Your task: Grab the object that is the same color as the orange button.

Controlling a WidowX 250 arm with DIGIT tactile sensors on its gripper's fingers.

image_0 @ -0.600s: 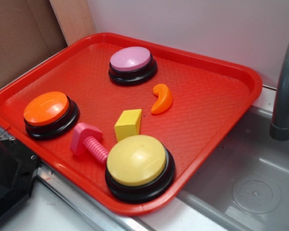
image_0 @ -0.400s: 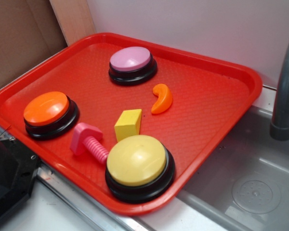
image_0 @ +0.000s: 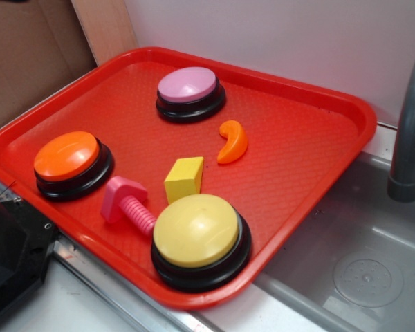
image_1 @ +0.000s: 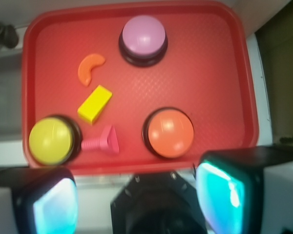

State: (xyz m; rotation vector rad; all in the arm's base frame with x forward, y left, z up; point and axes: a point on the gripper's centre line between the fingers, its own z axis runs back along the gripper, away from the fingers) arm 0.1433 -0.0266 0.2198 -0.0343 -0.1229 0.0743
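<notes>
The small orange crescent (image_0: 232, 142) lies flat near the middle of the red tray (image_0: 311, 138), between the pink-topped button and the yellow block. In the wrist view it (image_1: 90, 68) sits at upper left. The orange button (image_0: 68, 158) stands at the tray's left side, and in the wrist view (image_1: 170, 132) just beyond my fingers. My gripper (image_1: 136, 200) hangs high over the tray's near edge, jaws wide apart with nothing between them, far from the crescent. It does not show in the exterior view.
On the tray are a pink-topped button (image_0: 188, 86), a yellow-topped button (image_0: 197, 232), a yellow block (image_0: 184, 178) and a pink bolt (image_0: 128, 202). A steel sink (image_0: 366, 263) with a grey faucet (image_0: 409, 131) lies right. A black robot base (image_0: 10, 256) sits front left.
</notes>
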